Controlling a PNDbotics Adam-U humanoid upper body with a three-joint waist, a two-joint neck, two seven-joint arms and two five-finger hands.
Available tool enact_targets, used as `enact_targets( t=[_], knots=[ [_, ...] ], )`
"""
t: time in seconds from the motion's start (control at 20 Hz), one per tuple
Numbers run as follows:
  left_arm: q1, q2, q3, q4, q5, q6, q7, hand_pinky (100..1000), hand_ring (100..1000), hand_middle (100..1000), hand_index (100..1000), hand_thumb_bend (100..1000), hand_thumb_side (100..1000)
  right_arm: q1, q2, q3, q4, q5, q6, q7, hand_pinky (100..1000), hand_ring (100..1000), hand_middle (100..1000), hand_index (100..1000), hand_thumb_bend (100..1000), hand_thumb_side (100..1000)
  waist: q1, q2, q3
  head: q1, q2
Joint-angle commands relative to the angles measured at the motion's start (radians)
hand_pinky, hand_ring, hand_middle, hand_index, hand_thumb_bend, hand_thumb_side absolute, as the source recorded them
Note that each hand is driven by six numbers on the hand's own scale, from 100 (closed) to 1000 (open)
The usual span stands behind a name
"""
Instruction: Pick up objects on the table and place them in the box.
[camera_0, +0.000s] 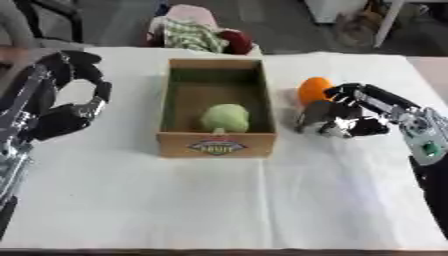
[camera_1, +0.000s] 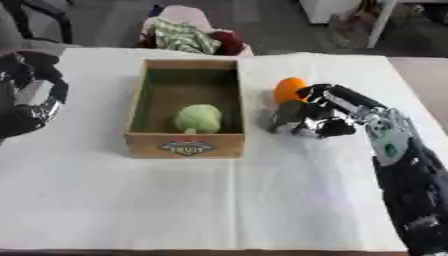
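A cardboard fruit box (camera_0: 217, 142) stands open at the table's middle, with a pale green cabbage-like vegetable (camera_0: 225, 117) inside near its front wall. An orange fruit (camera_0: 312, 90) lies on the white cloth just right of the box. My right hand (camera_0: 337, 120) is right beside the orange, on its near side, fingers curled downward and holding nothing that I can see. My left hand (camera_0: 66, 117) hovers at the left edge, well left of the box, its fingers relaxed and holding nothing.
A white cloth (camera_0: 219, 200) covers the table, with broad bare space in front of the box. A heap of coloured fabric (camera_0: 197, 35) sits past the far edge behind the box. Chair legs and furniture stand farther back.
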Motion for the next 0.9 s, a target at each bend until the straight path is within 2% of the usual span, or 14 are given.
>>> enact_targets(
  t=[0.05, 0.35, 0.55, 0.6, 0.75, 0.8, 0.85, 0.9],
  knots=[
    [-0.006, 0.017, 0.014, -0.013, -0.004, 0.002, -0.001, 797, 605, 555, 751, 236, 140, -0.001, -0.028, -0.004, -0.001, 0.007, -0.024, 0.073, 778, 816, 824, 919, 100, 257, 0.003, -0.011, -0.002, -0.002, -0.012],
    [-0.003, 0.014, 0.017, -0.011, -0.006, 0.002, -0.002, 796, 604, 555, 752, 231, 144, -0.001, -0.034, -0.02, -0.014, -0.017, -0.024, 0.108, 769, 811, 824, 920, 100, 249, 0.002, -0.012, 0.0, -0.002, -0.013],
    [0.0, 0.013, 0.017, -0.011, -0.006, 0.002, -0.003, 796, 604, 555, 753, 229, 146, -0.006, -0.037, -0.015, -0.007, -0.029, -0.037, 0.159, 751, 802, 823, 919, 100, 292, 0.0, -0.014, 0.001, -0.003, -0.013],
    [0.0, 0.012, 0.018, -0.01, -0.006, 0.003, -0.003, 796, 603, 555, 754, 227, 149, -0.007, -0.038, -0.012, -0.005, -0.027, -0.043, 0.178, 699, 754, 786, 889, 100, 317, -0.001, -0.014, 0.001, -0.003, -0.013],
    [0.001, 0.012, 0.018, -0.009, -0.007, 0.003, -0.005, 796, 603, 555, 754, 225, 151, -0.009, -0.04, -0.013, -0.004, -0.018, -0.053, 0.226, 608, 646, 687, 817, 100, 295, -0.002, -0.014, 0.001, -0.003, -0.013],
    [0.001, 0.011, 0.018, -0.009, -0.007, 0.003, -0.005, 796, 602, 555, 755, 223, 153, -0.009, -0.04, -0.016, -0.007, -0.018, -0.052, 0.229, 530, 546, 581, 730, 100, 304, -0.003, -0.014, 0.002, -0.002, -0.014],
    [0.001, 0.011, 0.018, -0.008, -0.007, 0.003, -0.005, 796, 602, 555, 755, 223, 153, -0.009, -0.039, -0.019, -0.011, -0.018, -0.05, 0.227, 517, 526, 559, 710, 100, 305, -0.003, -0.014, 0.002, -0.002, -0.014],
    [0.001, 0.01, 0.018, -0.008, -0.006, 0.004, -0.005, 796, 602, 555, 755, 222, 154, -0.008, -0.039, -0.02, -0.013, -0.017, -0.047, 0.224, 453, 457, 488, 644, 100, 309, -0.003, -0.014, 0.002, -0.002, -0.014]
  ],
)
